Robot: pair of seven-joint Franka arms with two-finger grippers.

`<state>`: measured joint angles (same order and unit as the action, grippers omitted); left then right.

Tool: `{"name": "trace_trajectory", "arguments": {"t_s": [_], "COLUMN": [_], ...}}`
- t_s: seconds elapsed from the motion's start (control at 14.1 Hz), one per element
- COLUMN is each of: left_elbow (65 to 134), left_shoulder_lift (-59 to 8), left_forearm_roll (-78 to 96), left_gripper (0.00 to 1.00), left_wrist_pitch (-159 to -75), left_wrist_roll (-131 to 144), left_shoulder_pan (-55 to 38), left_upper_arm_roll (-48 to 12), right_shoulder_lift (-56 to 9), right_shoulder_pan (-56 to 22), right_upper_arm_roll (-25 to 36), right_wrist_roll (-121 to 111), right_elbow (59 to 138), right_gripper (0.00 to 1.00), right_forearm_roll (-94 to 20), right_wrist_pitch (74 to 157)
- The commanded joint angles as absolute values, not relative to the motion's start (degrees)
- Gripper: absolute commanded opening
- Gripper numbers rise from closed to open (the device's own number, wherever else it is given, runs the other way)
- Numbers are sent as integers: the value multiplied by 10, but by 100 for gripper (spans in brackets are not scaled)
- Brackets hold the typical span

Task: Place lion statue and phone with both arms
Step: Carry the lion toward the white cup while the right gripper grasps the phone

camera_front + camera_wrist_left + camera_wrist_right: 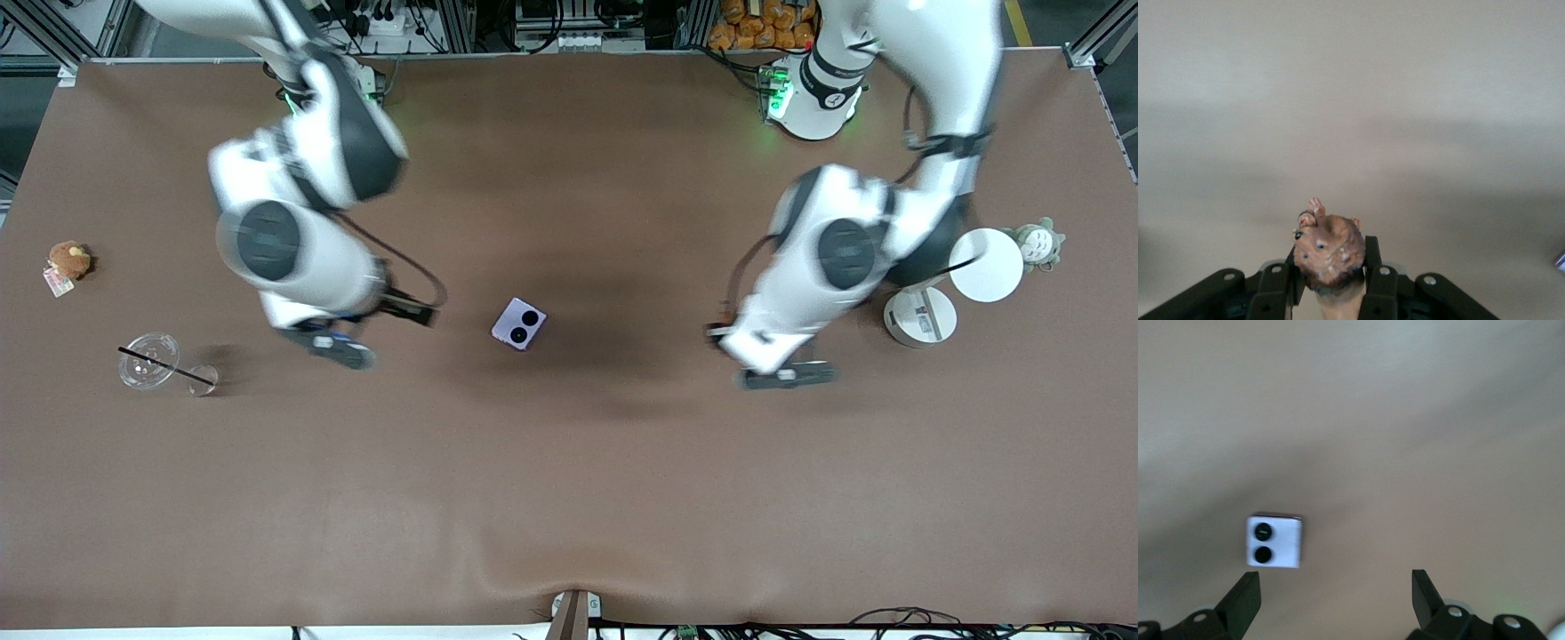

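Both arms hang bent over mid-table. The left gripper (1331, 293) clamps the lion statue (1330, 257), seen only in its wrist view. The right gripper (1335, 597) gapes wide and empty above the table; the phone (519, 324) lies flat between the arms.

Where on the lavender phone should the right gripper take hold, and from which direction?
From above, closing on two opposite side edges: the phone lies flat, cameras up, so only its thin sides offer grip. The right gripper is open; the left gripper holds the lion statue.
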<state>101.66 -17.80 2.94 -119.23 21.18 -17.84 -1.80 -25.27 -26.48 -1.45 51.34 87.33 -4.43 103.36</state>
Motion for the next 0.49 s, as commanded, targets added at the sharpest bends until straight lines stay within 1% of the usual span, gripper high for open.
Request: {"name": "trace_trajectory", "arguments": {"t_s": [0.0,0.07,0.14,0.21,0.28,0.35,0.42], "left_elbow": [1152,1182,1198,1209,1227,1237,1238], "left_shoulder_lift": [-28,19,57,80,97,94,75], "left_forearm_roll": [22,24,25,25,23,23,23], "left_gripper": [0,0,0,0,0,0,0], "left_wrist_pitch": [-1186,-1170,-1141,-1114,-1109,-1114,-1127], "left_wrist_roll": [170,174,180,181,171,142,99], "left_shoulder_pan": [-129,-127,-125,-116,-91,-57,-23], "left_upper_arm_roll": [-28,-28,-28,-27,-27,-27,-28], "right_shoulder_lift": [-320,-337,-351,-362,-366,-370,-370], "right_shoulder_pan": [-306,-314,-319,-322,-330,-336,-337], "right_upper_arm_roll": [-8,-8,-8,-8,-8,-8,-8], "right_wrist_roll": [564,573,577,577,572,571,571], "right_elbow": [860,860,862,863,867,874,886], "right_gripper": [100,100,100,100,100,100,100], "right_forearm_roll": [-54,-54,-54,-54,-52,-48,-48], "right_wrist_pitch": [1110,1131,1147,1158,1170,1185,1207]}}
